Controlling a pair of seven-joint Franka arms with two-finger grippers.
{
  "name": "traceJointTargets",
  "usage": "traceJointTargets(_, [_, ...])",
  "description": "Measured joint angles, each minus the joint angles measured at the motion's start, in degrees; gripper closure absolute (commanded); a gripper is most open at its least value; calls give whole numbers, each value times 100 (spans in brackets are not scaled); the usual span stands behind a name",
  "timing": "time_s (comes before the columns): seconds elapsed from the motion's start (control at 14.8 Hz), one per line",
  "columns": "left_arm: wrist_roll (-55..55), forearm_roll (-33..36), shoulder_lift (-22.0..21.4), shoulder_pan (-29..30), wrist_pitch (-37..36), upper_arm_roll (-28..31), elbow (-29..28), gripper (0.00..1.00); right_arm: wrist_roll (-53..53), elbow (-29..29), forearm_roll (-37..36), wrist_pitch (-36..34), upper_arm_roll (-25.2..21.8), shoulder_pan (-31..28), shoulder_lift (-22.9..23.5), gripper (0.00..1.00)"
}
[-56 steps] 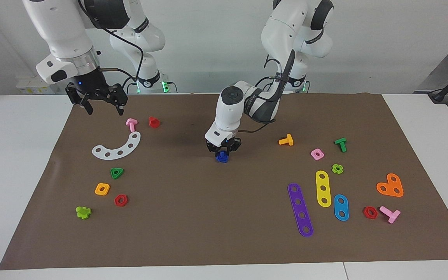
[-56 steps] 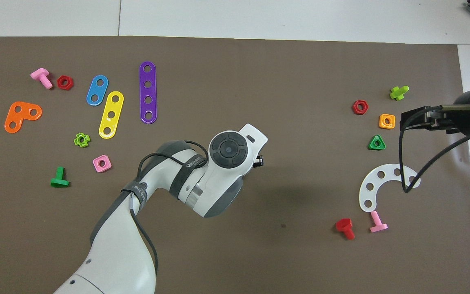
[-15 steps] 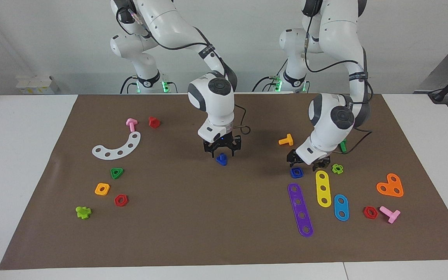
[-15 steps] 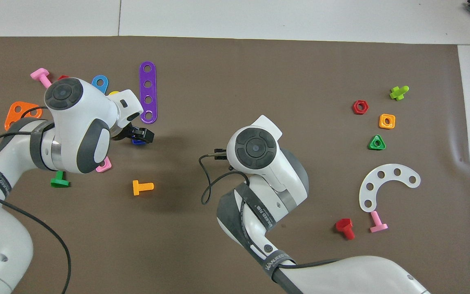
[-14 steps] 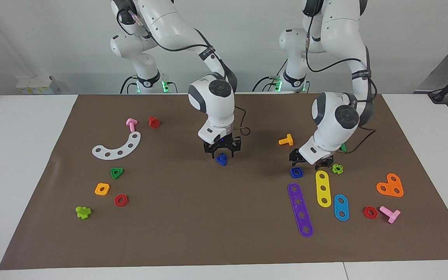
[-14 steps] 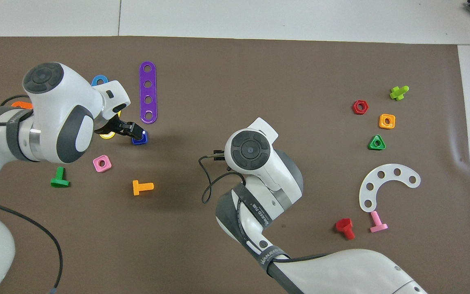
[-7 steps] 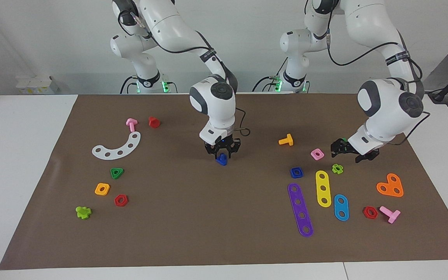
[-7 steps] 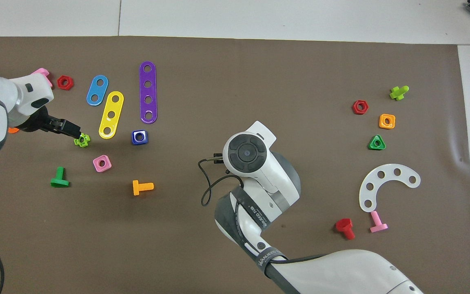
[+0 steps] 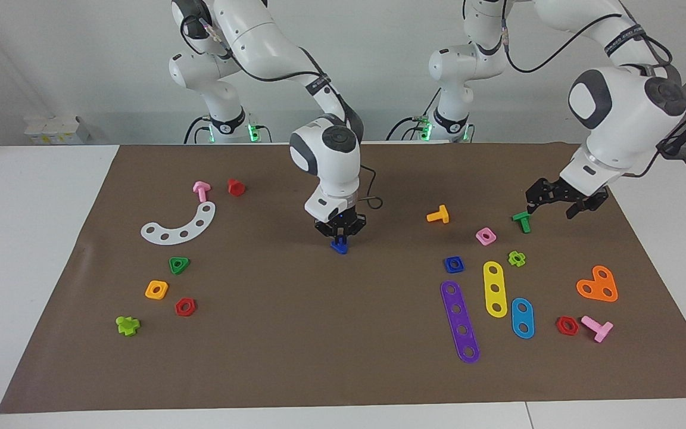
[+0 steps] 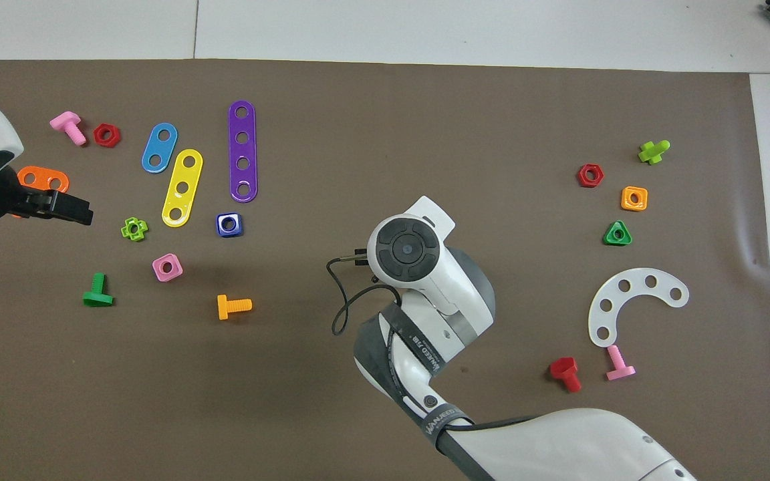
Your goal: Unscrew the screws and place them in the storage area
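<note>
The dark-blue screw [image 9: 338, 245] stands at the middle of the brown mat. My right gripper [image 9: 340, 233] points straight down and is shut on it, low at the mat. In the overhead view the right arm's wrist [image 10: 412, 250] hides the screw. The storage area [image 9: 161, 259] is bare mat toward the right arm's end, among the white curved strip [image 9: 181, 226], green triangular nut [image 9: 179, 264], orange square nut [image 9: 156, 289] and red hex nut [image 9: 185, 307]. My left gripper [image 9: 562, 201] is open and empty, raised over the left arm's end near a green bolt [image 9: 521, 221].
A flat dark-blue square nut [image 9: 454, 264] lies beside the purple strip [image 9: 460, 320], with yellow [image 9: 495, 288] and blue [image 9: 522, 317] strips beside it. An orange bolt [image 9: 438, 214], a pink nut [image 9: 485, 236], a pink bolt [image 9: 201, 190] and a red bolt [image 9: 236, 186] lie around.
My left gripper let go of the blue square nut beside the purple strip, then rose and drew back to its end. My right gripper came to the screw and closed on it.
</note>
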Motion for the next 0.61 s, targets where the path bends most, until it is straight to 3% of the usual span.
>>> traceJointTargets(0.34, [-175,304,-507,-7,-592,-46,102,0,-5,-342,-21,-12,-50,-531,-606,100])
traceJointTargets(0.61, [-342,340,-547,-9,-1132,-87,573,0,-852,-911,-55,-11,-55,-1389,-1188,100])
